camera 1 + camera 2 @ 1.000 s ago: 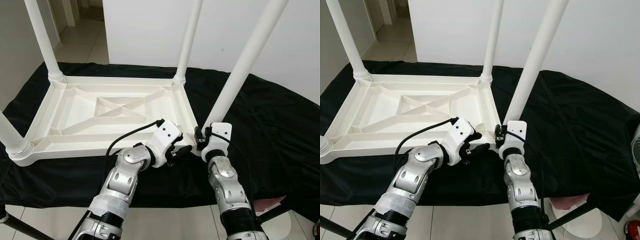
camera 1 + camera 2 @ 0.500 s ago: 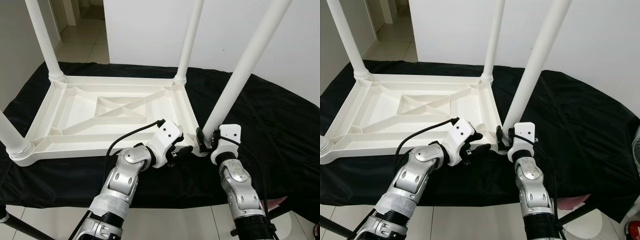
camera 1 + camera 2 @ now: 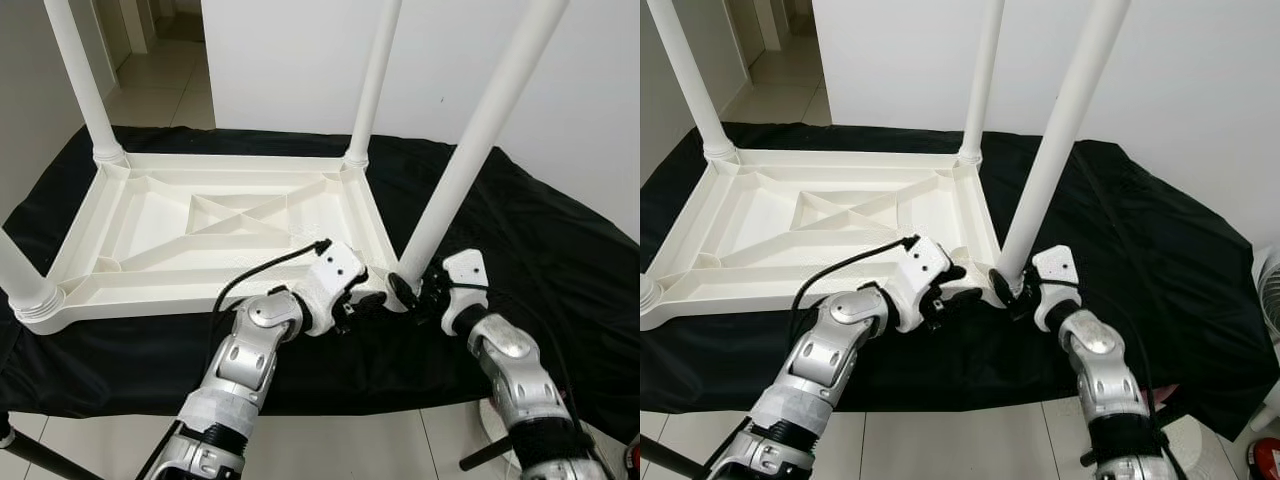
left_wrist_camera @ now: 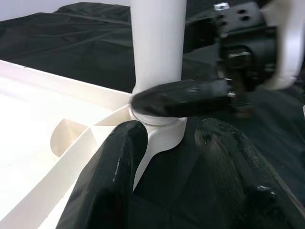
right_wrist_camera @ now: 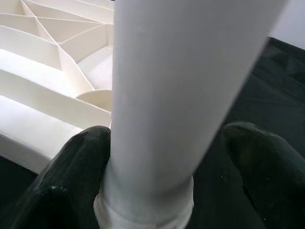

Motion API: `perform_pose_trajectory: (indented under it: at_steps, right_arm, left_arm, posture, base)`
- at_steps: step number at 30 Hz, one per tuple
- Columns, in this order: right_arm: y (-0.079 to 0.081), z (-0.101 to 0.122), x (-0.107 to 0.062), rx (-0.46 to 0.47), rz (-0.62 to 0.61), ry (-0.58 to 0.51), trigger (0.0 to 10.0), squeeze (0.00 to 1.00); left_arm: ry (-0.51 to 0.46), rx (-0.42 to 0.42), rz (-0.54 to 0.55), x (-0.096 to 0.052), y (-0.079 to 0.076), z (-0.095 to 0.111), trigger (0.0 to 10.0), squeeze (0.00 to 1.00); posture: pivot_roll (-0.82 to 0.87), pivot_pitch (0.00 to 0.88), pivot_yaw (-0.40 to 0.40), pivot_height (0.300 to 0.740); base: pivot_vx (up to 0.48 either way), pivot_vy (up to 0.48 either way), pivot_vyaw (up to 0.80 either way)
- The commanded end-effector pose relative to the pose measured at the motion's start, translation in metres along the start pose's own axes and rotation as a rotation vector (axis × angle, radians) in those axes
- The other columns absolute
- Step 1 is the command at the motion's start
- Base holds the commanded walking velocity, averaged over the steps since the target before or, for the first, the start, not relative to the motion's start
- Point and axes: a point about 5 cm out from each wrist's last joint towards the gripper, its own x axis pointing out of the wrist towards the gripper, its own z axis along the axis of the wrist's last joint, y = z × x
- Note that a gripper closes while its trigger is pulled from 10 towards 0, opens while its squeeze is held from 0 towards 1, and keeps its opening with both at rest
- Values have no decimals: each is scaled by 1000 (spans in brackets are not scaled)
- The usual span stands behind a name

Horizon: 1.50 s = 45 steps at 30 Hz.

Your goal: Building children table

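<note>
A white children's table lies upside down on a black cloth. Its near right leg rises at a slant from the near right corner. My right gripper is open around the base of this leg, one finger on each side, and the leg stands between the black fingers. My left gripper is at the same corner, open. Its fingers straddle the corner rim, one over the table and one over the cloth, just short of the leg's socket.
Three more white legs stand upright: far left, far right and near left. A white wall rises right behind the cloth. Tiled floor runs off at the back left. A dark stand leg crosses the floor below.
My right wrist has swung round to the right of the leg's base, with the fingers staying around the leg. The left gripper has kept its place at the corner.
</note>
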Motion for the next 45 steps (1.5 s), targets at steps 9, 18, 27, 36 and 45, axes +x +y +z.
perform_pose_trajectory:
  at_steps: [9, 18, 27, 36, 45]
  right_arm:
    - [11, -6, 26, 1, 131, 47, 8118, 0]
    - [14, -13, 26, 41, 171, 49, 0, 0]
    - [15, -19, 21, 86, 183, 37, 0, 0]
    - [21, -26, 16, 185, 82, 32, 10000, 0]
    - [35, -25, 13, 246, -184, 12, 10000, 0]
  left_arm:
    - [2, 9, 137, -1, 9, 1, 10000, 0]
    - [-3, 8, 143, 0, 10, 2, 10000, 0]
    - [-9, 3, 127, 3, 7, 4, 10000, 0]
    - [-1, 1, 114, 2, 5, 2, 10000, 0]
    - [3, -6, 103, 2, 2, 1, 10000, 0]
  posture:
    - [65, 9, -55, 740]
    - [70, 1, -60, 740]
    - [48, 10, -48, 740]
    - [49, 23, -43, 740]
    - [42, 24, -43, 740]
  base:
    - [0, 0, 0]
    - [0, 0, 0]
    - [0, 0, 0]
    - [0, 0, 0]
    - [0, 0, 0]
